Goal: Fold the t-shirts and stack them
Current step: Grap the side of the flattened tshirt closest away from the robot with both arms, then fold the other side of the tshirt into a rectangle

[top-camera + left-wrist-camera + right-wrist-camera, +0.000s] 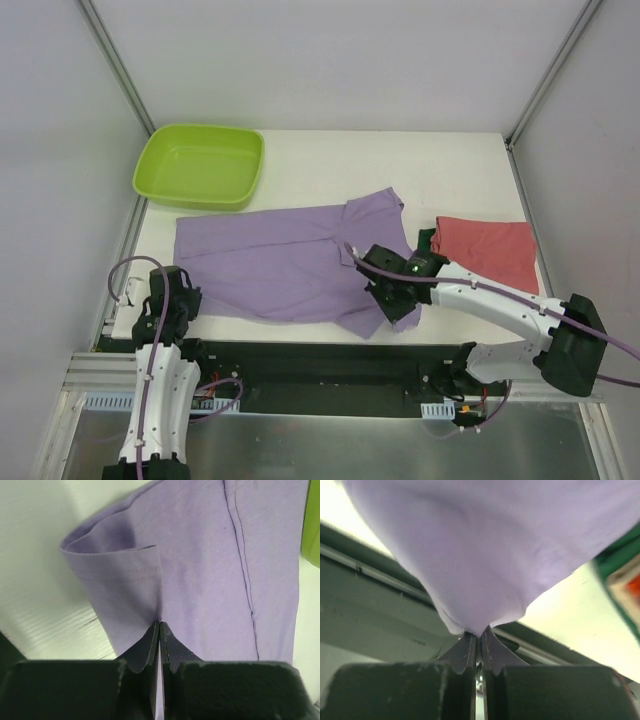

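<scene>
The large lilac t-shirt lies spread across the middle of the table. My left gripper is shut on its near left hem corner, and the left wrist view shows that pinched cloth above the closed jaws. My right gripper is shut on the shirt's near right part. The right wrist view shows that cloth bunched and lifted above the closed jaws. A folded red t-shirt lies at the right with a dark green one showing at its left edge. No orange shirt can be told apart.
A lime-green plastic tub stands at the back left of the white table; its edge shows in the left wrist view. Metal frame posts rise at both back corners. The table's front rail runs just below the shirt.
</scene>
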{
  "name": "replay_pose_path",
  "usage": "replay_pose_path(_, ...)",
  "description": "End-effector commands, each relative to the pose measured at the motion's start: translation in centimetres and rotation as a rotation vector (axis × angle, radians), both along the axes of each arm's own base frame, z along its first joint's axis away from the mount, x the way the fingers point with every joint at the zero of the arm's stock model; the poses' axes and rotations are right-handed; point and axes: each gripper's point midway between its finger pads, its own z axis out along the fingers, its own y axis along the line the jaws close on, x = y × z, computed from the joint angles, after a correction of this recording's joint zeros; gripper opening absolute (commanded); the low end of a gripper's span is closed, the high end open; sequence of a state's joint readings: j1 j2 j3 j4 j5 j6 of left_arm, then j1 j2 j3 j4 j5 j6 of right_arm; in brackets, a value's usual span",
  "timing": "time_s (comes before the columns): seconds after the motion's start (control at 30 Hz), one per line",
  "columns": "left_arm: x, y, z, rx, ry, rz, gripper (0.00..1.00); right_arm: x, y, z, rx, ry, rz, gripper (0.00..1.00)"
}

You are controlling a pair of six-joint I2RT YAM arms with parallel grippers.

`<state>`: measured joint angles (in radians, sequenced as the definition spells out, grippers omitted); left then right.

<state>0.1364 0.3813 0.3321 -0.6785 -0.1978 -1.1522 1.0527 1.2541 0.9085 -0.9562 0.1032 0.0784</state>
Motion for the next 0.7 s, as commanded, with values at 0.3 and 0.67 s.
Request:
replay_pose_path(0.3, 4.0, 1.4, 1.7, 0.023, -0.052, 0.065, 0.00, 15.1, 1.6, 5.7, -0.009, -0.318, -0.210, 0.00)
replay_pose_path(0.67, 6.8, 3.6, 2.3, 0.102, -0.043, 0.125, 0.00, 21.8, 3.0, 6.0, -0.002, -0.307, -0.236, 0.00)
